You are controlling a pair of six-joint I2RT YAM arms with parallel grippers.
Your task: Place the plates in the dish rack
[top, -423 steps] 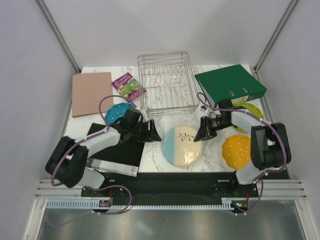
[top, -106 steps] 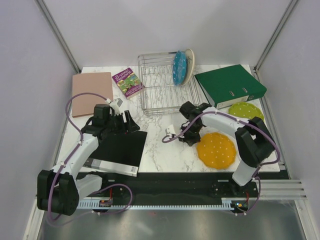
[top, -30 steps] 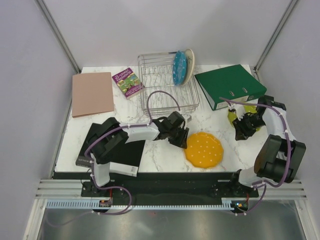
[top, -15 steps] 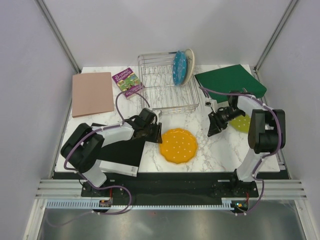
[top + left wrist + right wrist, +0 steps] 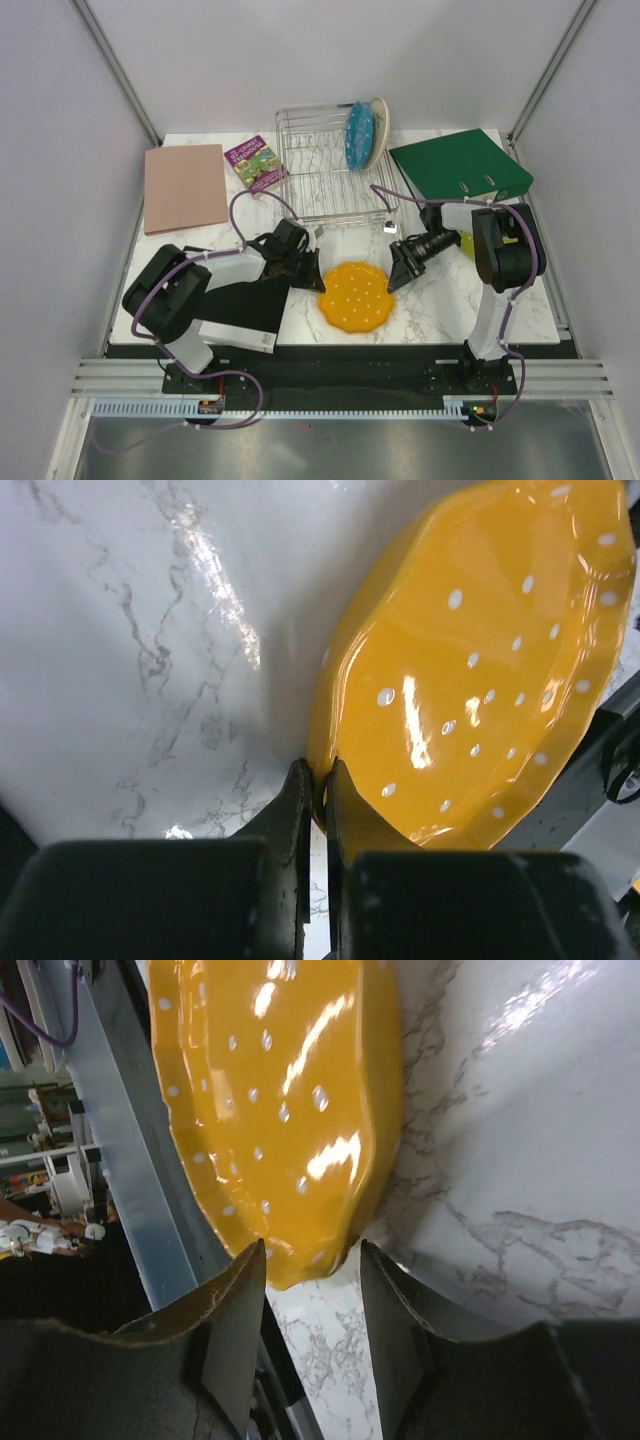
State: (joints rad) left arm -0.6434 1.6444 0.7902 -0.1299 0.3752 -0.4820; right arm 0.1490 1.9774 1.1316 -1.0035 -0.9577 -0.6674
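Note:
An orange plate point(image 5: 355, 297) with white dots lies near the table's front, between both arms. My left gripper point(image 5: 318, 282) is shut on its left rim; in the left wrist view the fingertips point(image 5: 298, 790) pinch the plate point(image 5: 470, 660), which tilts up off the marble. My right gripper point(image 5: 394, 278) is open at the right rim, and the plate's edge point(image 5: 270, 1110) reaches between the right gripper's point(image 5: 312, 1260) fingers without touching them. The dish rack point(image 5: 325, 185) stands at the back. A blue plate point(image 5: 358, 135) and a cream plate point(image 5: 379, 125) stand upright at its right end.
A green binder point(image 5: 460, 168) lies right of the rack. A pink board point(image 5: 185, 187) and a purple book point(image 5: 257, 165) lie at the back left. A black mat point(image 5: 245, 305) and a white box point(image 5: 225, 335) sit under the left arm near the front edge point(image 5: 330, 345).
My left gripper has shut on the orange plate's rim. The right arm has swung left from beside the binder to the plate's right rim, its jaws a little wider.

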